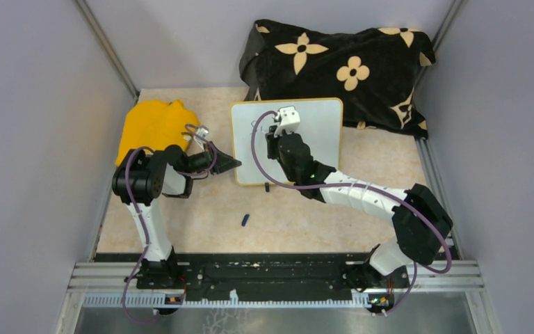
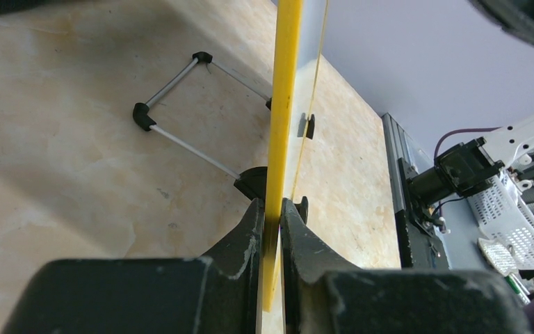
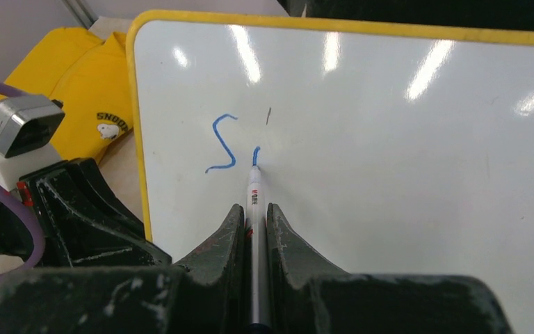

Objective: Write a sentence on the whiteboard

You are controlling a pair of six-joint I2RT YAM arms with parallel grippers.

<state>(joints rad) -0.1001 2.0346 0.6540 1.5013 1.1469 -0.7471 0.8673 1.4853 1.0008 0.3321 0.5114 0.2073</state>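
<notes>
The whiteboard (image 1: 320,139) with its yellow rim lies in the middle of the table; it fills the right wrist view (image 3: 389,139). My left gripper (image 1: 231,164) is shut on the board's left rim, seen edge-on in the left wrist view (image 2: 278,139). My right gripper (image 1: 272,132) is shut on a white marker (image 3: 254,202) whose blue tip touches the board. Of the sentence, only a blue "S" (image 3: 222,144) and a short blue stroke (image 3: 256,154) at the pen tip show.
A black flowered cloth (image 1: 341,66) lies behind the board. A yellow garment (image 1: 154,129) lies at the left. A small blue cap (image 1: 245,220) lies on the table in front of the board. The board's wire stand (image 2: 181,104) shows underneath it.
</notes>
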